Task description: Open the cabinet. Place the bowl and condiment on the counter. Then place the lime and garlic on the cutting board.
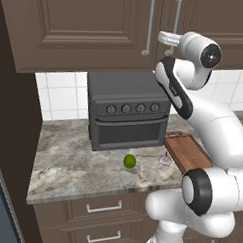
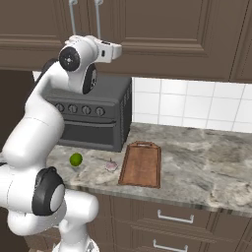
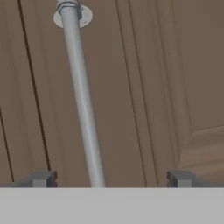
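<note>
While the cabinet is closed, its two dark brown doors meeting above the black toaster oven, the step in hand is judged to be the opening of it, with every later placement not yet begun. Below it, the counter carries the cutting board, which lies bare just right of the oven. On the stone in front of the oven the lime is seen, and the garlic lies between the lime and the board, apart from both. Bowl and condiment are presumed to be behind the doors; this cannot be confirmed. Raised to the door seam, the gripper is held with its jaws spread wide and nothing between them, and in the hand view one silver bar handle is seen running between the two fingertips, nearer the left one. For a sound grasp, it is advised that the bar be centred between the tips before closing, that the hand be advanced until the pads pass behind the bar, and that the pull then follow the door's hinge arc, not a straight line, so that slipping off is avoided.
</note>
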